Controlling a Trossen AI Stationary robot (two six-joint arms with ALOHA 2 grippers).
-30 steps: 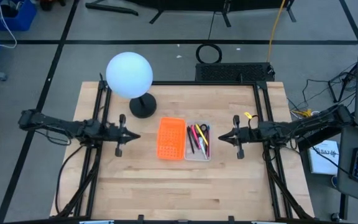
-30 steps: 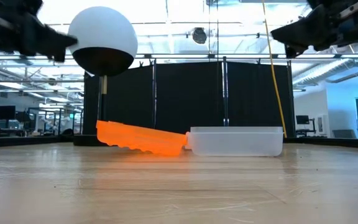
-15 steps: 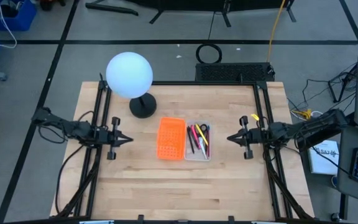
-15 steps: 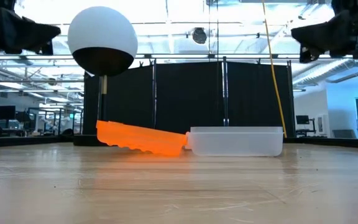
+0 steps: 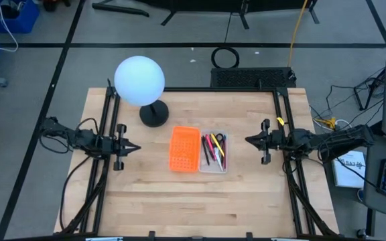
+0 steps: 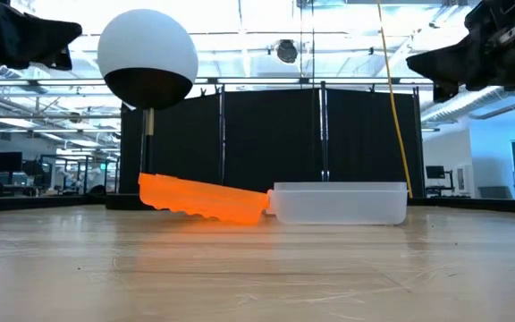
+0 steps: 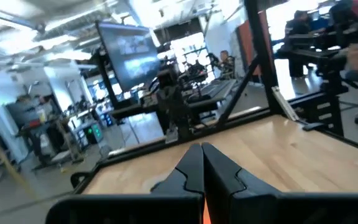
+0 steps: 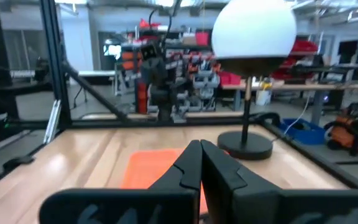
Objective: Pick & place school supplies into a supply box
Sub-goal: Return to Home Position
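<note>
both arms have drawn back to the table's sides since a second ago – left gripper (image 5: 133, 147) and right gripper (image 5: 249, 140) empty, fingers pressed together – with the pens (image 5: 212, 147) lying in the clear supply box (image 6: 340, 206), so the job looks done.

The pale wooden table top (image 5: 179, 194) is smooth, satin; the shallow clear plastic box (image 6: 340, 204) frosted; the orange perforated tray (image 5: 185, 148) also plastic; the white globe lamp (image 5: 139, 80) matt.
</note>
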